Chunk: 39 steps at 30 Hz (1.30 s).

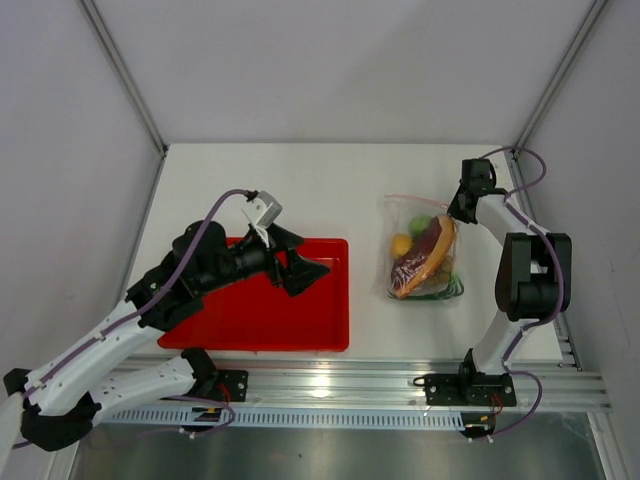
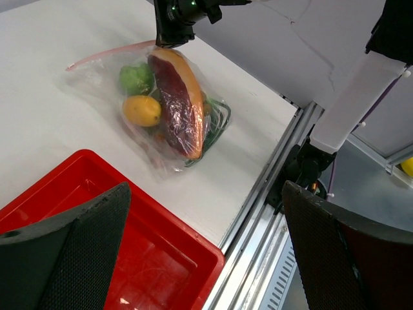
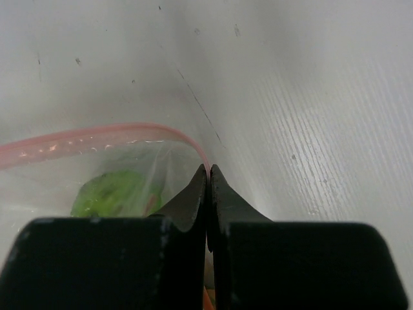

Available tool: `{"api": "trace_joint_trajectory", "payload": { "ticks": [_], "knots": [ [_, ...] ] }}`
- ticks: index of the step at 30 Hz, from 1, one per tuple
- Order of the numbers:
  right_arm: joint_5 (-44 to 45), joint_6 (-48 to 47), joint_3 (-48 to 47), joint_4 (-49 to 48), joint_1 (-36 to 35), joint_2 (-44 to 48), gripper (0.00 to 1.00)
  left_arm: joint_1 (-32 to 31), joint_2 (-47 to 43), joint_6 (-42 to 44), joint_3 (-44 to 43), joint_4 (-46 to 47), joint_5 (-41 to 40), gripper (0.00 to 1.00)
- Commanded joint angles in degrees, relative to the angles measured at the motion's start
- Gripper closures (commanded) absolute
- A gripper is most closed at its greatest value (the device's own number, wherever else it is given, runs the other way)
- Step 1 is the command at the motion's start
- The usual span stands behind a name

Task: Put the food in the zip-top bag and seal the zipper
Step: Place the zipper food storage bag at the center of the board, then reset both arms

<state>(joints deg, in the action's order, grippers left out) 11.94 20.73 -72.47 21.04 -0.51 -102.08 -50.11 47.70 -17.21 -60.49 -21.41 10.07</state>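
Note:
The clear zip-top bag (image 1: 395, 275) lies on the table right of centre with the food inside: the brown-red meat slab (image 1: 425, 255), green ball (image 1: 415, 224), yellow-orange ball (image 1: 401, 244) and green stalks (image 1: 452, 287). I cannot see the tan balls. My right gripper (image 1: 458, 212) is shut on the pinkish zipper (image 3: 97, 135) at its right end; its jaws (image 3: 208, 169) pinch the strip. My left gripper (image 1: 305, 262) is open and empty above the red tray (image 1: 260, 320). The left wrist view shows the bag (image 2: 97, 77), the meat (image 2: 177, 103) and the wide-open left gripper (image 2: 206, 239).
The red tray (image 2: 161, 258) is empty and sits left of the bag. An aluminium rail (image 1: 350, 385) runs along the table's near edge. White walls and frame posts close in the back and sides.

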Motion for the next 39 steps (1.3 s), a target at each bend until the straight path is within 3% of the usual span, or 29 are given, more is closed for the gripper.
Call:
{"api": "trace_joint_trajectory", "payload": {
  "ticks": [1,14,17,19,21,23,31,35,39],
  "knots": [
    [-1.39,-1.13,-2.50,-3.72,-0.01,-1.71,1.00,0.19,0.64,-1.33,0.37,1.99,1.71,0.00],
    [-2.45,-1.13,-4.26,-3.02,-0.01,-3.65,1.00,0.19,0.02,-3.52,1.95,2.42,3.99,0.01],
    [-2.89,-0.34,-5.75,-2.14,-0.01,-3.21,0.79,0.19,-1.73,-5.63,4.41,3.56,4.61,0.00],
    [-2.81,0.18,-6.54,-1.01,-0.01,-2.16,0.71,0.19,-3.40,-6.25,5.38,3.39,3.65,0.01],
    [-2.37,0.19,-7.25,-0.39,-0.01,-0.84,0.39,0.19,-4.28,-6.25,5.99,2.52,3.21,0.01],
    [-1.23,0.27,-7.69,0.84,-0.10,1.70,0.26,0.19,-4.99,-6.34,6.52,2.25,3.03,0.01],
    [3.35,-0.17,-5.42,8.83,-1.50,15.14,0.01,0.27,-5.43,-9.33,8.72,3.48,3.65,0.00],
    [2.65,1.76,0.12,12.70,-3.79,26.20,0.00,0.27,-5.69,-11.17,9.42,3.04,2.16,0.00],
    [-0.96,5.88,5.66,20.16,-5.46,31.14,0.01,0.36,-7.18,-12.23,11.26,1.72,-2.23,0.01]
  ]
}}
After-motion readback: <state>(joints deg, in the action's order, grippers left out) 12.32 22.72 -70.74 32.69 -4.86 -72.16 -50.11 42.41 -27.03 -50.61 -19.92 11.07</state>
